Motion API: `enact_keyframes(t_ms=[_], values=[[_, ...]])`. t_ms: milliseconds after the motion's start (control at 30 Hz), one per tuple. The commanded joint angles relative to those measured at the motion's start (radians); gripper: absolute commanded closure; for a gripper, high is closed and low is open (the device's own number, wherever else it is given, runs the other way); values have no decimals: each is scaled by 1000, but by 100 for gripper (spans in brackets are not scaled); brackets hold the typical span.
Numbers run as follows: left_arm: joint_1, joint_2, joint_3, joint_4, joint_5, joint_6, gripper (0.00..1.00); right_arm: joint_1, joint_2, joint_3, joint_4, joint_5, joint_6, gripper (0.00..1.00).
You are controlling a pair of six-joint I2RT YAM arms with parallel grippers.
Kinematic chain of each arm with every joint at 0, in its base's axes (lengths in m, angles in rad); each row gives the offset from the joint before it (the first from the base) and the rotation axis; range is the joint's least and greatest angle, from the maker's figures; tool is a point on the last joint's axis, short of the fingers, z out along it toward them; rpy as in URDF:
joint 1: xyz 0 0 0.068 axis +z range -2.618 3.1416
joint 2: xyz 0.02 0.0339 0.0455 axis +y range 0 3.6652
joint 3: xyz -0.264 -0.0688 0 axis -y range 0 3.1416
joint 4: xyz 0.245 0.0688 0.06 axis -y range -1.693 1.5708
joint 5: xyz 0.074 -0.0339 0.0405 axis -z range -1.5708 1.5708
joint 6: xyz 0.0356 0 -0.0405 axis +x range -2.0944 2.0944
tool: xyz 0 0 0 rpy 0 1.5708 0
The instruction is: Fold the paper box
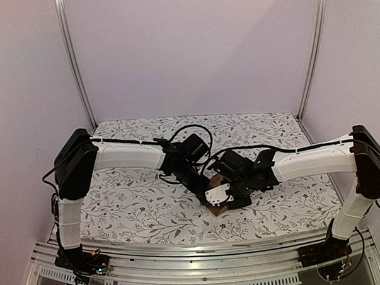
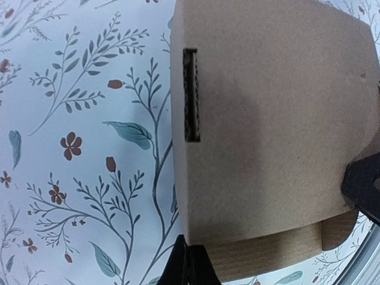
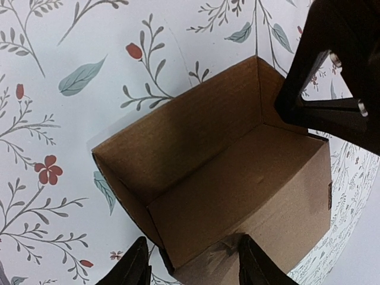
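Right wrist view: paper box (image 3: 237,196), open-topped, by the surface's (image 3: 65,154) near edge; my right gripper (image 3: 193,270) holds its jaws apart astride one wall, my left gripper (image 2: 187,264) has its jaws together. Light, crushable cardboard, I judge; I'd pinch a wall rim.

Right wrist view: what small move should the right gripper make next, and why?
Probably close the right gripper on the box wall: its fingers stand apart either side of the near wall, the walls are up, and the top is open.
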Motion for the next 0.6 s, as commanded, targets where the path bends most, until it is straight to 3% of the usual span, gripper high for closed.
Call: enact_keyframes(t_ms=[0,567], values=[[-2,42,112,-92,38,-11,100,5,63,-54,-62,-107,-35,51],[17,144,351,-327,75,-71,100,129,86,-56,-41,10,-62,52]])
